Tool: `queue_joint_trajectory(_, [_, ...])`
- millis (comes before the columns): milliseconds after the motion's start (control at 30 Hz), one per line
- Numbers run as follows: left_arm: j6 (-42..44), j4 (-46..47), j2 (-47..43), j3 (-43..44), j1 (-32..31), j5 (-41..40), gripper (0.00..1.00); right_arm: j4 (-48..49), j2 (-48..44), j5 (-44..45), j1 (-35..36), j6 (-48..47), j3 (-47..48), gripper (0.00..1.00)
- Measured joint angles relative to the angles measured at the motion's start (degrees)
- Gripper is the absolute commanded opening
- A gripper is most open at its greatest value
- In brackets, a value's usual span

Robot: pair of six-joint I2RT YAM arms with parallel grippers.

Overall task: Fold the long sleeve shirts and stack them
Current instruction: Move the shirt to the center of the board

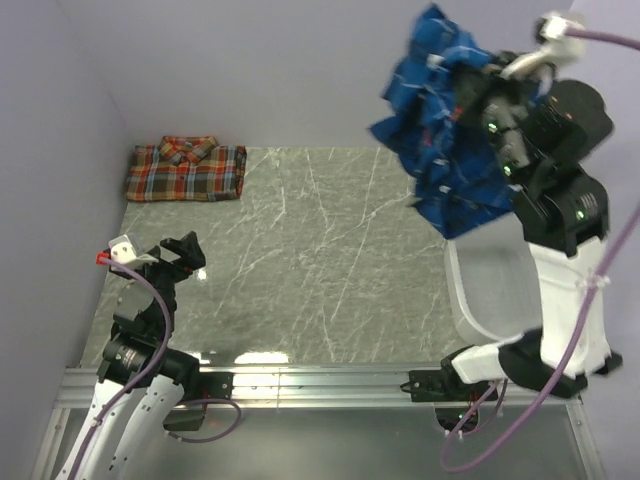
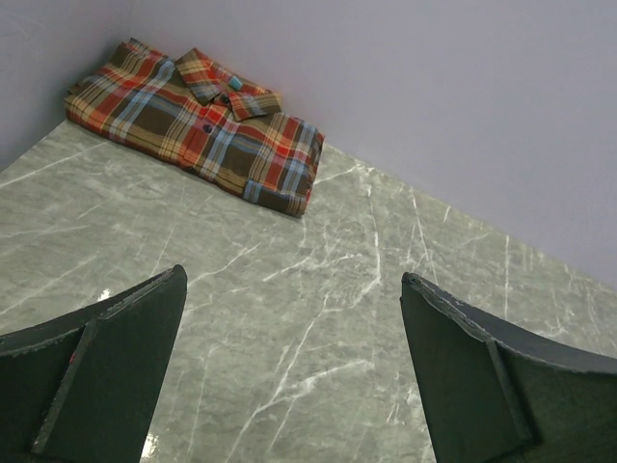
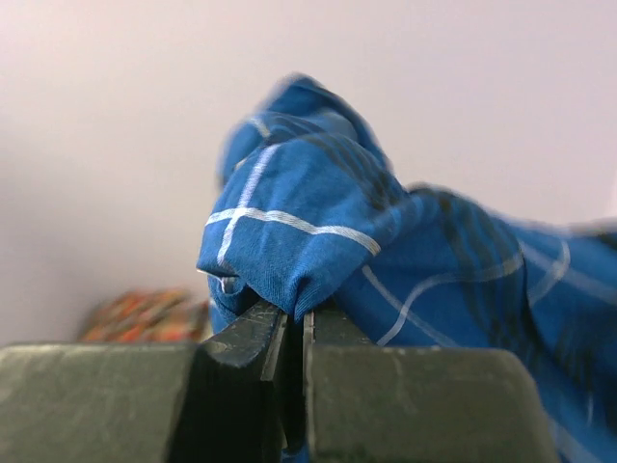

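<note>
Two shirts | red-orange shirt (image 1: 186, 171) folded flat in far-left worktop (image 1: 330, 260) corner, likely stack base | right gripper (image 3: 294, 323) clamped on bunched blue shirt (image 1: 430, 120), held high far-right to hang free | left gripper (image 2: 292, 280) open, empty, near-left

A grey-green marble-patterned desk (image 1: 300, 260) with thin white veins lies under soft, even light. Plain pale lavender walls close it in. A back wall (image 1: 260, 70) runs along the far edge and a side wall (image 1: 45, 160) along the left, and they meet at the far left corner. A silver metal rail (image 1: 320, 378) runs along the near edge. A small bright glare (image 1: 258, 357) sits on the desk just beside that rail.
</note>
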Motion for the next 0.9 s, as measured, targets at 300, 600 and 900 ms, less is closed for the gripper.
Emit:
queue_joint_trajectory(300, [0.0,-1.11,0.83,0.15,0.0,-1.01,0.99,4.22,12.52,-16.59,17.4,-4.92,0.94,0.0])
queue_joint_trajectory(600, [0.09,-1.29,1.49,0.35,0.0,-1.57,0.99,10.93,13.27,-27.54,21.0,-0.04,-36.65,0.9])
queue_joint_trajectory(900, [0.04,-1.27,4.83,0.37,0.02,-0.7,0.99,9.77,2.82,-22.62,18.36,2.62,-58.66,0.87])
